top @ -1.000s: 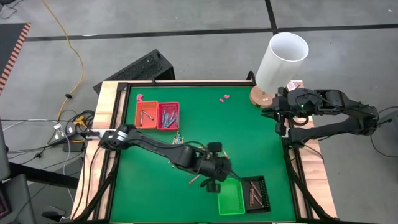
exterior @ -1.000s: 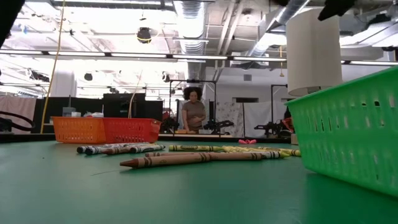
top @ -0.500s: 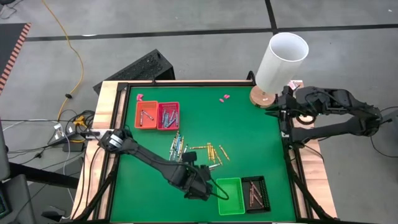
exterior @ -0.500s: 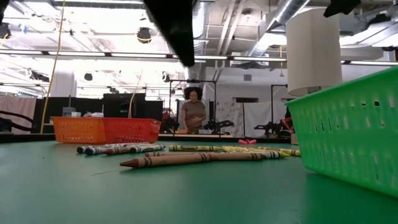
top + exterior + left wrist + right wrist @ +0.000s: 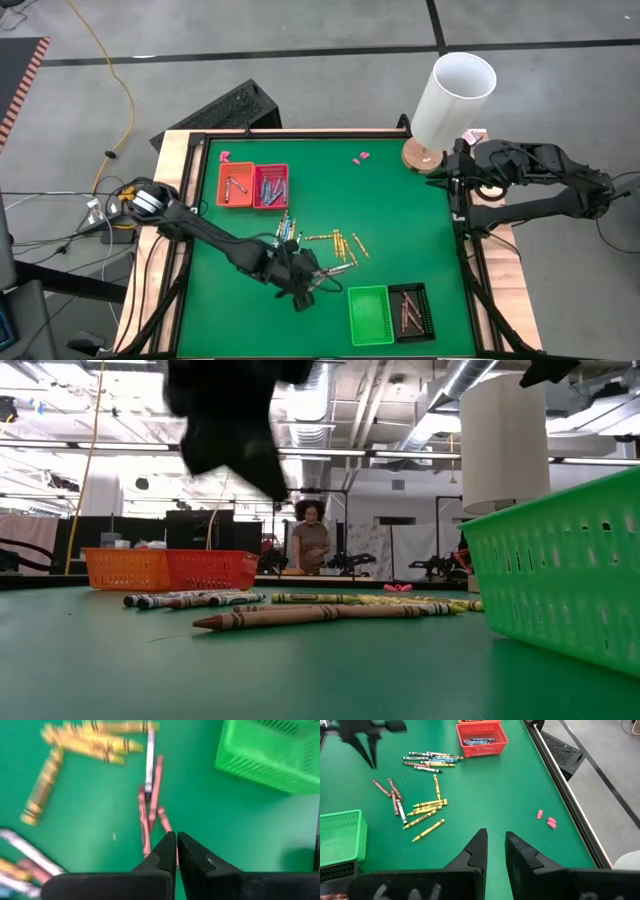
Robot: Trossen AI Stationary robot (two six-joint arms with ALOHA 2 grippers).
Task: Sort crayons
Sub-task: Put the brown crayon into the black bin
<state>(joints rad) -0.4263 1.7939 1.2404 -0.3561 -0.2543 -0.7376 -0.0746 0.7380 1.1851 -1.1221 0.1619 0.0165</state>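
— What are the left gripper (image 5: 300, 294) and its jaws doing?

— They are hovering clenched over the green worktop (image 5: 400, 220), grasping nothing. Brown-red crayons (image 5: 150, 807) are lying just ahead of the jaws' tips, and the yellow crayons (image 5: 95, 740) are sitting farther ahead. The green basket (image 5: 370, 314) is standing off to one side of them.

— And the right gripper (image 5: 494, 851)?

— It is waiting at the worktop's edge near the white cylinder (image 5: 452, 98). Its jaws are standing slightly parted, gripping nothing, and the scattered crayons are lying well ahead of them. The red basket (image 5: 482, 739) is sitting beyond those, and pink scraps (image 5: 547, 820) are lying off to the side.
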